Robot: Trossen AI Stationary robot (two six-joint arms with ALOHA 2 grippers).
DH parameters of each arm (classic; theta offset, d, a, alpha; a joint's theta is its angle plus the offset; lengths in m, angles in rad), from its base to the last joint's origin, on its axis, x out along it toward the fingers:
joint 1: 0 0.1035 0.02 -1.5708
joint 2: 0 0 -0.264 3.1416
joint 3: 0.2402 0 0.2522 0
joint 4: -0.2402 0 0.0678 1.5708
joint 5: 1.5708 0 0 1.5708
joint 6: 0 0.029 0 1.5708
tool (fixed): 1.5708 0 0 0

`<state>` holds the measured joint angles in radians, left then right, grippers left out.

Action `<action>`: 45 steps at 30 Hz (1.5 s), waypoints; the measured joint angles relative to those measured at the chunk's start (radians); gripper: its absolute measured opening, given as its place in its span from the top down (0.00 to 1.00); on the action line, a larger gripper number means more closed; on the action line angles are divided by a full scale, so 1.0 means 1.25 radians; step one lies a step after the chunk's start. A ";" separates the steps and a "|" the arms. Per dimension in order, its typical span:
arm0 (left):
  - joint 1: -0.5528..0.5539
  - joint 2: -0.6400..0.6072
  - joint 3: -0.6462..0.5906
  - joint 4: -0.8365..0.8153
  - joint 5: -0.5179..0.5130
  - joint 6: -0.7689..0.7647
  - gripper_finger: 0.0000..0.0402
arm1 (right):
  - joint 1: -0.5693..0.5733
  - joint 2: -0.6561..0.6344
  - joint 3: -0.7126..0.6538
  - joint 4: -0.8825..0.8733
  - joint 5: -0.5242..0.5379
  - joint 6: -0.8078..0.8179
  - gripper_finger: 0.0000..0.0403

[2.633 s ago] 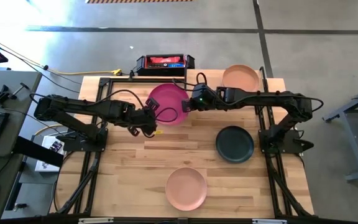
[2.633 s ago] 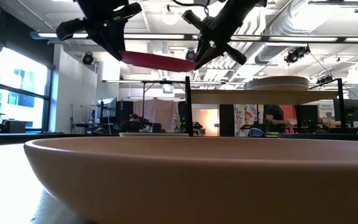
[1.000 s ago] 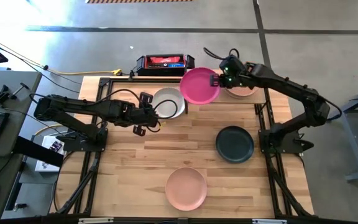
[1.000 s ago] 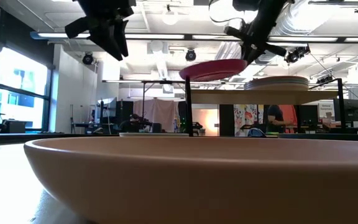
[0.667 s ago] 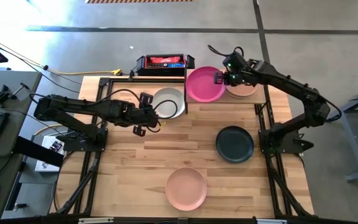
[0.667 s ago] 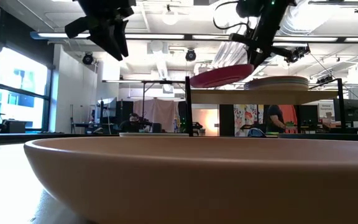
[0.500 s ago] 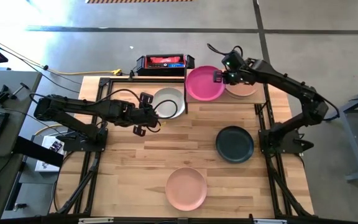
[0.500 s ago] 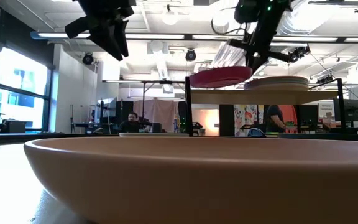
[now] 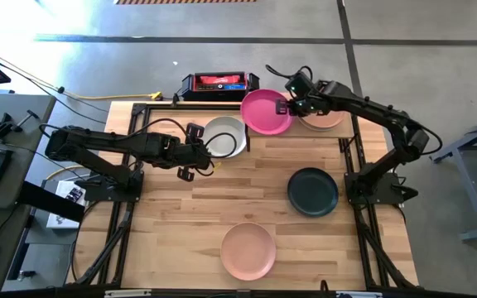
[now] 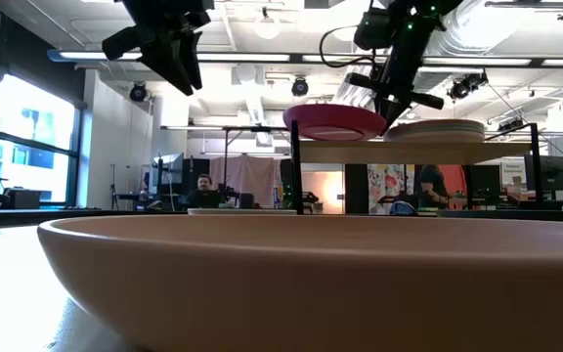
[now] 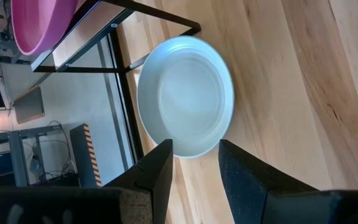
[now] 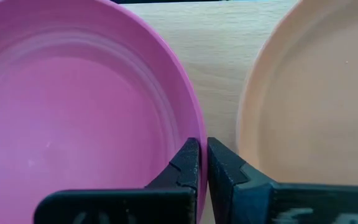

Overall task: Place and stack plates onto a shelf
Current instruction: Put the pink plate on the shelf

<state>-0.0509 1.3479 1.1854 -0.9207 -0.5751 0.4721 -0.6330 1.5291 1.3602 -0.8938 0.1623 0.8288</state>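
The magenta plate [image 9: 266, 112] sits level at the left end of the shelf [image 9: 298, 132], beside the peach-topped plate stack [image 9: 323, 114]. My right gripper [image 9: 286, 106] is shut on it. In the low view the magenta plate [image 10: 333, 122] is at the height of the shelf board [image 10: 409, 152]; whether it rests there I cannot tell. My left gripper [image 9: 199, 159] hangs open above the table, just left of the light grey plate [image 9: 224, 136]. That plate rests flat on the tabletop below the shelf's left end. My right gripper pinches the magenta plate's rim on the side facing the stack [image 12: 190, 127]. One finger [image 12: 188, 165] is inside the plate and one finger [image 12: 224, 168] is outside the rim. It comes slanting down from the table's right. The plate is held level.
A dark teal plate [image 9: 312, 191] lies on the table's right half. A peach plate [image 9: 248, 251] lies near the near edge and fills the low view's foreground [image 10: 291, 284]. A black and red box [image 9: 219, 84] stands behind the far edge. People show in the room behind.
My right gripper has carried the magenta plate across to the shelf's left end. The plate tipped on the way, went a little toward the stack, then came back left and levelled out. The left arm has kept still.
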 joint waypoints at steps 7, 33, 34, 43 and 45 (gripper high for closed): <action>0.000 0.000 0.000 0.000 0.000 0.000 0.70 | -0.019 0.000 0.000 -0.036 0.005 0.000 1.00; 0.000 0.000 0.000 -0.001 0.033 -0.021 0.70 | -0.029 0.000 0.000 -0.075 0.036 0.000 1.00; 0.000 0.000 0.000 -0.001 0.033 -0.020 0.70 | -0.029 0.000 0.000 -0.077 0.037 -0.001 1.00; 0.000 0.000 0.000 -0.001 0.033 -0.020 0.70 | -0.029 0.000 0.000 -0.086 0.036 0.000 0.90; 0.000 0.000 0.000 -0.001 0.033 -0.020 0.70 | -0.028 0.000 0.000 -0.085 0.036 0.000 0.85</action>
<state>-0.0509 1.3483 1.1854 -0.9218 -0.5339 0.4469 -0.6685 1.5288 1.3602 -1.0000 0.2073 0.8292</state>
